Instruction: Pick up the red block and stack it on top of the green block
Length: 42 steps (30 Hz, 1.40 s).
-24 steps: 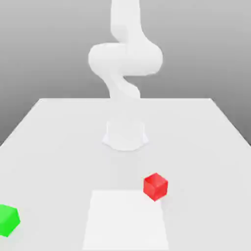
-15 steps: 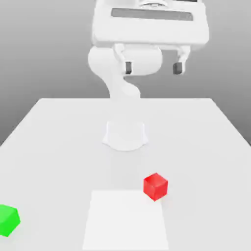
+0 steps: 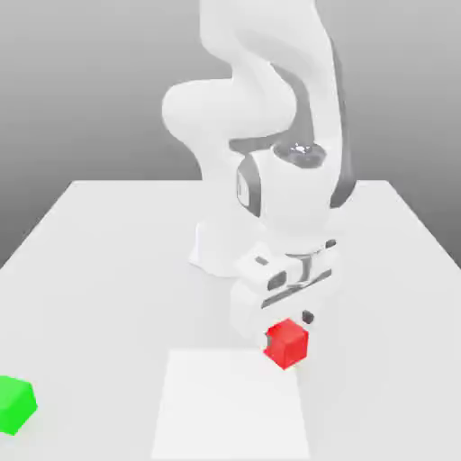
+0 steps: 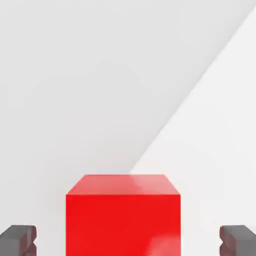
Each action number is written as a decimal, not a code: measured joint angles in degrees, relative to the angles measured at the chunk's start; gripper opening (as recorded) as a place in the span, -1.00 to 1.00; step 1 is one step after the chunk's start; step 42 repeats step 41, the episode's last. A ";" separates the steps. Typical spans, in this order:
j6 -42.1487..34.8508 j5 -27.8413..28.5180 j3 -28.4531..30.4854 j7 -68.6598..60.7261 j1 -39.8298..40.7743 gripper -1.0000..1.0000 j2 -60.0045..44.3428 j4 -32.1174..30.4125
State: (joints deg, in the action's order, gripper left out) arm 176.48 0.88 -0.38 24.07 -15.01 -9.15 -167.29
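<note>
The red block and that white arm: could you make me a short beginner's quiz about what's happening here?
1. True or false: the red block sits on the green block.
2. The gripper fingers are: A) shut on the block, B) open on either side of it.
3. Which block lies at the exterior view's left?

Key: 1 false; 2 B; 3 green.
</note>
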 joint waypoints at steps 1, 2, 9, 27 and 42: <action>0.00 0.00 0.00 0.00 0.00 -1.00 0.00 0.00; -0.01 0.02 0.00 0.02 0.01 -1.00 0.00 0.00; -2.42 0.16 -0.51 0.14 0.52 -1.00 2.80 -0.41; -24.94 -5.24 11.88 19.56 21.21 -1.00 3.65 20.77; -24.17 -14.58 17.45 27.11 32.80 1.00 -12.77 35.41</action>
